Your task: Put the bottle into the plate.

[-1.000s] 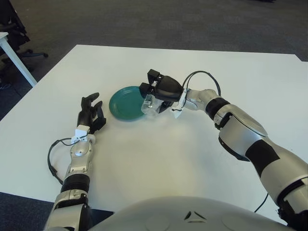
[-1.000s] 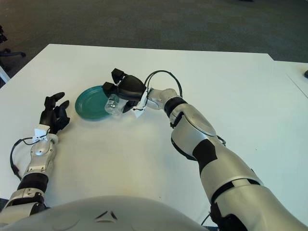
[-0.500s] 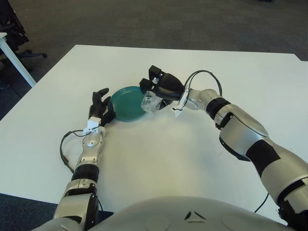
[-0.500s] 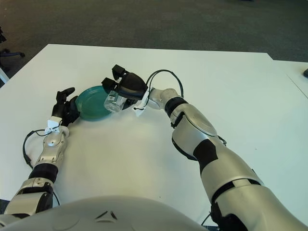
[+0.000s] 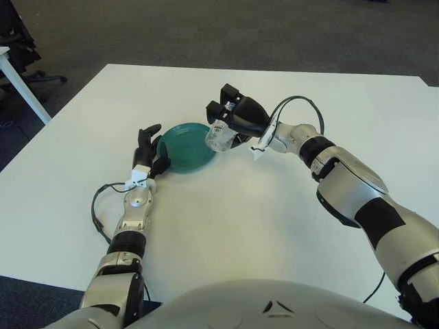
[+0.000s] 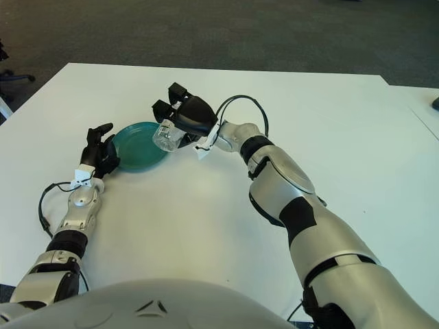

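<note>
Bottle carried to the plate's right edge, not yet set down.

The left hand (image 5: 149, 148) sits at the left rim of the green plate (image 5: 180, 150) on the white desk (image 5: 226, 226), its fingers seemingly steadying it; the right hand (image 5: 236, 122) grips the clear bottle (image 5: 220, 136) just above the right rim; next, probably, lower it onto the plate and release.
</note>
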`<act>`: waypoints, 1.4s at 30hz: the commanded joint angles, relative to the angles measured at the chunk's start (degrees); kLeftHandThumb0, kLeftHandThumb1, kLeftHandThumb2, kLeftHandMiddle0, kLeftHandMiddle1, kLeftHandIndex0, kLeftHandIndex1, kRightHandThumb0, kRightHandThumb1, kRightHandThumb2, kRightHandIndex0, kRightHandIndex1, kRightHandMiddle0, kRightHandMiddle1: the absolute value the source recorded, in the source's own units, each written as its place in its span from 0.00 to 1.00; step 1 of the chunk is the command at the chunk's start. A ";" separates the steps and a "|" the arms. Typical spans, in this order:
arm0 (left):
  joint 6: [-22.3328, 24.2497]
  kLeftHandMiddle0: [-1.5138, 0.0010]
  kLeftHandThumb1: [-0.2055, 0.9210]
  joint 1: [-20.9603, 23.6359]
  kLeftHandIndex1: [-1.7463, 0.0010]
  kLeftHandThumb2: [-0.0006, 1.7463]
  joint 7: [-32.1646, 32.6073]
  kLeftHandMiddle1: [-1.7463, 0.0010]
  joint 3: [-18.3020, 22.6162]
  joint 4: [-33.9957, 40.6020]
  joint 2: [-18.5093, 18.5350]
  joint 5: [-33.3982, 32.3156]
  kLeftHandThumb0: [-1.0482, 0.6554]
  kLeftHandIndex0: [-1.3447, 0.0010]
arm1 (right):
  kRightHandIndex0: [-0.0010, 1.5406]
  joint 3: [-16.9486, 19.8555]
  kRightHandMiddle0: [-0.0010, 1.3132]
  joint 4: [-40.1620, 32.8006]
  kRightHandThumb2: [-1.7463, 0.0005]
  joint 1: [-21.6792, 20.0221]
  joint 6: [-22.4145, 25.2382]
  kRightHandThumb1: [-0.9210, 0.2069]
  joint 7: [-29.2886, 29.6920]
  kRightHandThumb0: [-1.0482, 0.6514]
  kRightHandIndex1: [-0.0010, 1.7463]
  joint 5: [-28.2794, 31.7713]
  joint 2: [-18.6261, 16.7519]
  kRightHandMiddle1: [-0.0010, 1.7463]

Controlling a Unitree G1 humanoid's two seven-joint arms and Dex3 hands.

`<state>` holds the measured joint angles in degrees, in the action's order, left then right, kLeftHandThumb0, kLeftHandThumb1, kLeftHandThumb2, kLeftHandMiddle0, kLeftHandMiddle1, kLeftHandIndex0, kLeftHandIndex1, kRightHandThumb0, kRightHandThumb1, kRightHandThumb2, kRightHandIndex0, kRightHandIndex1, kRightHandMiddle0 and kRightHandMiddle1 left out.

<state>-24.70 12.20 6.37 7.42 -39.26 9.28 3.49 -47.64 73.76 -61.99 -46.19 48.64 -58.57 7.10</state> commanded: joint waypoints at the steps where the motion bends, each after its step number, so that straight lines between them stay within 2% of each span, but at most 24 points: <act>1: 0.36 0.72 1.00 0.25 0.40 0.48 -0.25 0.86 -0.51 -2.04 -0.15 0.22 0.12 0.98 | 0.87 0.59 0.84 -0.35 0.34 -1.33 0.11 0.39 -0.69 0.40 1.00 0.90 -0.39 1.00; 17: -1.30 0.72 1.00 1.65 0.40 0.47 -0.82 0.86 -0.76 -5.26 0.30 0.03 0.11 0.98 | 0.84 1.84 0.80 -0.28 0.35 -1.09 0.29 0.36 -3.12 0.40 1.00 1.55 -0.85 1.00; 31: -3.64 0.73 1.00 1.98 0.40 0.49 -1.42 0.88 -2.38 -6.14 0.18 1.00 0.13 0.98 | 0.88 2.20 0.84 -0.31 0.33 -1.51 1.71 0.40 -2.15 0.39 1.00 2.13 -1.67 1.00; 42: -0.31 0.74 1.00 2.73 0.40 0.51 2.29 0.88 -5.72 -4.61 -1.95 5.03 0.11 1.00 | 0.86 3.50 0.83 -0.41 0.34 -1.76 1.18 0.39 -2.63 0.39 1.00 2.90 -1.54 1.00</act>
<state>-27.60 15.28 7.94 3.22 -43.60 8.50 7.06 -45.09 73.76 -62.11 -44.93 45.94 -57.07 5.33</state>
